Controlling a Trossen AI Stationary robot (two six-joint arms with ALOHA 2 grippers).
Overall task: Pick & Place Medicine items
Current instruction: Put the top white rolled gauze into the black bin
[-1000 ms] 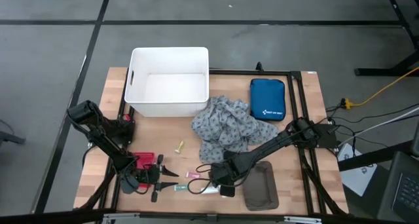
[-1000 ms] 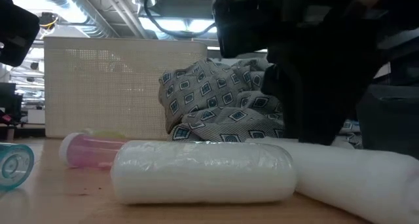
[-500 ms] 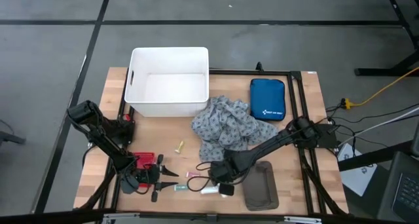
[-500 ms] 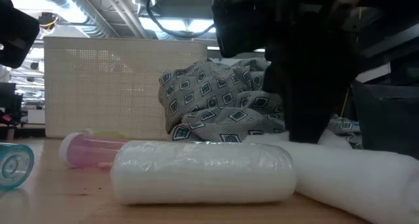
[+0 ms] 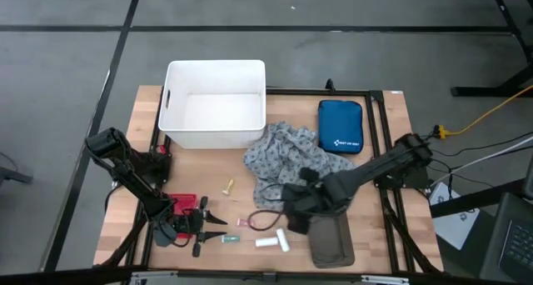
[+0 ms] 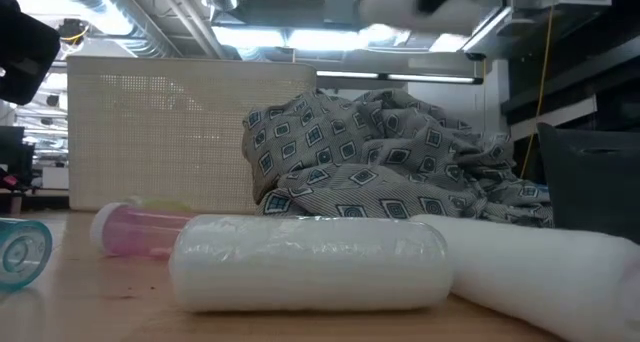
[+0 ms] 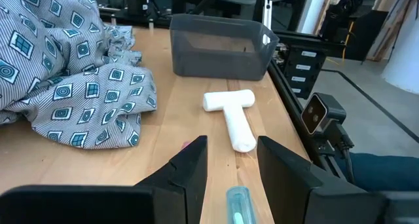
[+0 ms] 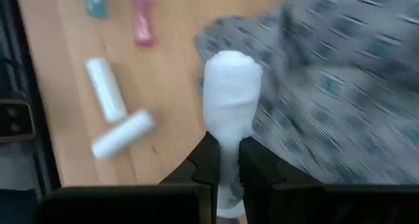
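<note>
Aloft, right end effector (image 8: 224, 160) gripping white roll (image 8: 230, 86)

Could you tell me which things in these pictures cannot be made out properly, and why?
- White roll held by the right tool: in the high view the arm covers it; in the low view it is a blur at the top edge.
- Grey tray: its inside is hidden by its near wall in the left wrist view.
- Teal tube: cut off by the bottom edge there.
- Yellow item: too small to identify from above.
</note>
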